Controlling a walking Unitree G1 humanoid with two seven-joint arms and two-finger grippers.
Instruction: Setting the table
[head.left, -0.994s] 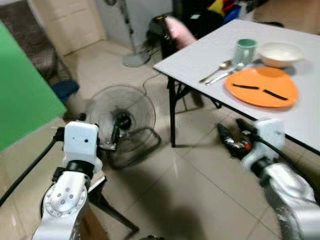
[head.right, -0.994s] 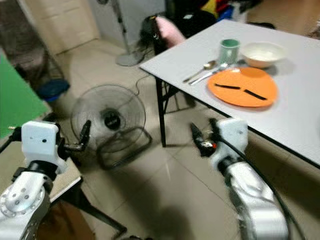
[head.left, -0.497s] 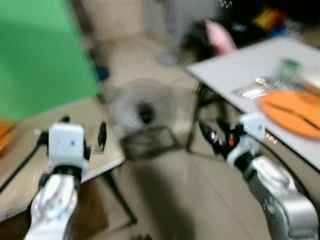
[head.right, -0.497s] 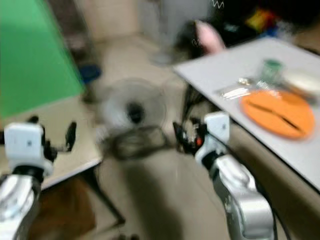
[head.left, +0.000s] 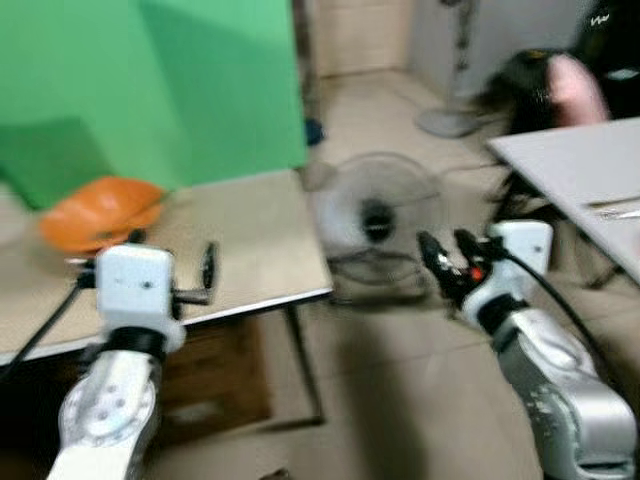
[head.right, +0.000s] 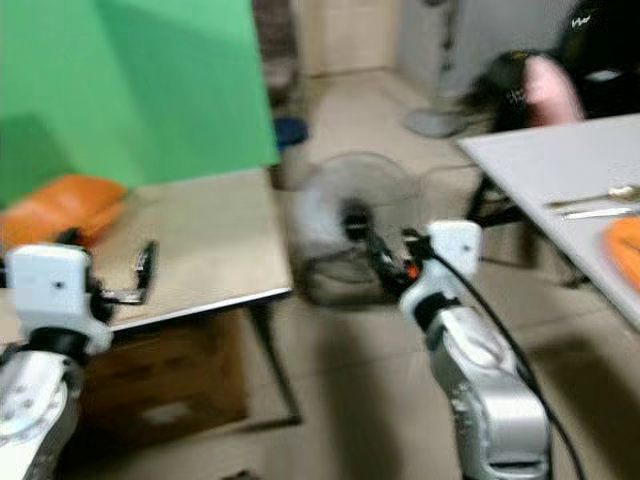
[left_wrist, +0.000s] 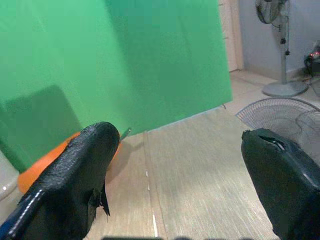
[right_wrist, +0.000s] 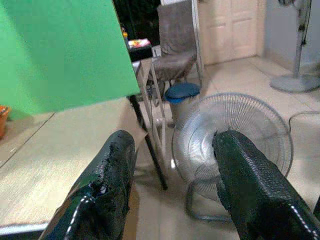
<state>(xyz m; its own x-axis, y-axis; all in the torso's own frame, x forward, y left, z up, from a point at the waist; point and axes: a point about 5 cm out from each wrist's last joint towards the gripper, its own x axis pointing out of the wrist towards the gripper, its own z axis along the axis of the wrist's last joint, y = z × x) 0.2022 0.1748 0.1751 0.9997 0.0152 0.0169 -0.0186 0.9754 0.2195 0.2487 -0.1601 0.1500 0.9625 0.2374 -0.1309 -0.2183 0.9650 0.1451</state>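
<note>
Now the robot has turned away from the white table (head.left: 570, 165) toward a wooden table (head.left: 250, 240) with an orange thing (head.left: 100, 212) on it. Both the left gripper (left_wrist: 180, 185) and right gripper (right_wrist: 172, 185) are wide open and hold nothing. An orange plate (head.right: 625, 245) sits on the white table's edge.

We see both eye views smeared by motion blur under even, moderate indoor light; the wrist views are sharper, with the green screen (left_wrist: 125, 60) partly in shadow.

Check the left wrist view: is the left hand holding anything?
No. The left hand is open, with bare wooden table showing between its fingers.
</note>
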